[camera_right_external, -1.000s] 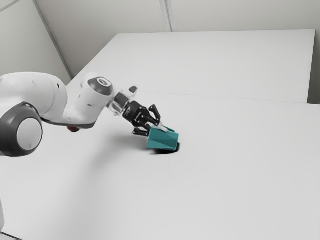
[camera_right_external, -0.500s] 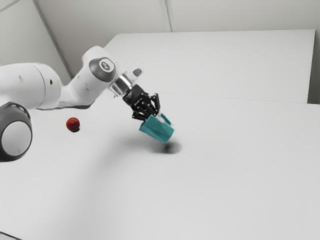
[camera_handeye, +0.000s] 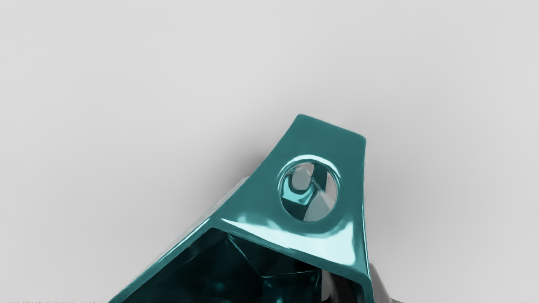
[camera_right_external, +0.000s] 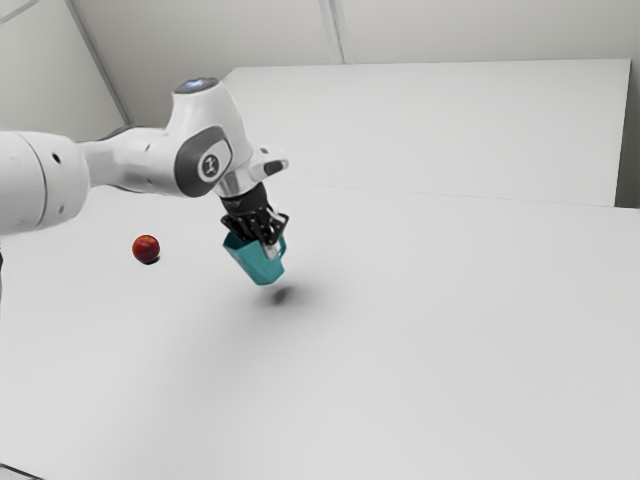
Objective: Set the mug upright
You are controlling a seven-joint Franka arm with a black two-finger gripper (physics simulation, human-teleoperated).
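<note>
Mug (camera_right_external: 254, 264): held in air above table (camera_right_external: 430, 330), near soft shadow (camera_right_external: 281, 295). Clamped in gripper (camera_right_external: 262, 245). Tilted, mouth up toward exterior view's left, base down toward exterior view's right. In wrist view, seen with handle (camera_handeye: 316, 136) and its round hole, beside dark open inside. Toward exterior view's left, red ball (camera_right_external: 146, 248) on table, well apart from mug.

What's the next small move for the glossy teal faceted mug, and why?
I'd probably rotate the black two-finger gripper slightly to level the mug before lowering: it hangs tilted, its shadow apart from it on the white table.
</note>
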